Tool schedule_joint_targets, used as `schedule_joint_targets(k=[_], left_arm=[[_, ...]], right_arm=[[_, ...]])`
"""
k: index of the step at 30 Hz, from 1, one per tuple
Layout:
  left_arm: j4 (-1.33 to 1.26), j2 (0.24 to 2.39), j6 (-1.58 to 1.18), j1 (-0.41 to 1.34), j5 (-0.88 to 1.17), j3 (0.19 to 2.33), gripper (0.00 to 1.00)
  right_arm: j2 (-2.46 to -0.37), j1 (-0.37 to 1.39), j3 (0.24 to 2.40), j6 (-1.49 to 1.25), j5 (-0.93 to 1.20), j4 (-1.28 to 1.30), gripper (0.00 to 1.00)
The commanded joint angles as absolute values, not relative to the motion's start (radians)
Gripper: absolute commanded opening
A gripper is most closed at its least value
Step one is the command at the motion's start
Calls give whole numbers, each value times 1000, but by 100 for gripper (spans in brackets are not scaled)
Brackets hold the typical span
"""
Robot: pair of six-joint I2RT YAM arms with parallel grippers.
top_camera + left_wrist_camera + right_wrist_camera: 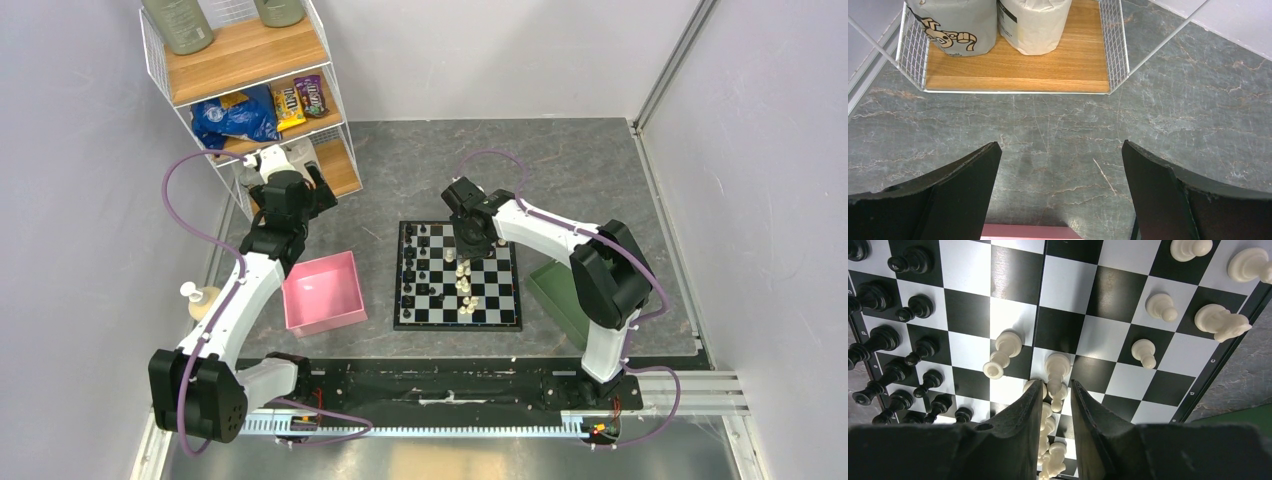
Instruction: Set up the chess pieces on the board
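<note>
Left gripper [1060,145] spread wide, empty, facing wire shelf [1018,75]. Right gripper [1055,385] nearly closed among white pieces [1003,352] on board [1013,275]; grasp unclear. Pink tray [322,292] beside.

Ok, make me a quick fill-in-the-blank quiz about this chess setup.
The tray left of the board is ___.
The left gripper is ___.
The pieces nearest the right gripper are ___.
Missing words: pink; open; white.
</note>
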State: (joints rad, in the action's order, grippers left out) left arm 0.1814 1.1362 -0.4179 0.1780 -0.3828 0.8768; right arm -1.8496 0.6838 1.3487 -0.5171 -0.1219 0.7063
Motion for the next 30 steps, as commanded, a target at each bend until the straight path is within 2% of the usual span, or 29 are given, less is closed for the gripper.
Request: schedule_joint_targets(k=[1, 11, 15, 17, 19, 30], left_arm=[[141, 1132, -423, 176, -382, 873, 100], [141, 1131, -423, 175, -384, 873, 100], [138, 1133, -425, 175, -382, 871, 100], [138, 1132, -425, 175, -380, 870, 100], [137, 1132, -424, 175, -380, 870, 100], [133, 1133, -425, 175, -384, 867, 100]], right_arm=[[-1848, 692, 1344, -530, -135, 717, 33], [-1841, 692, 1355, -525, -152, 709, 25], [-1840, 693, 1360, -521, -151, 705, 27], [-1845, 693, 1363, -521, -149, 705, 35], [-1848, 693, 1364, -522, -146, 704, 36], [-1860, 693, 1365, -520, -141, 679, 29]])
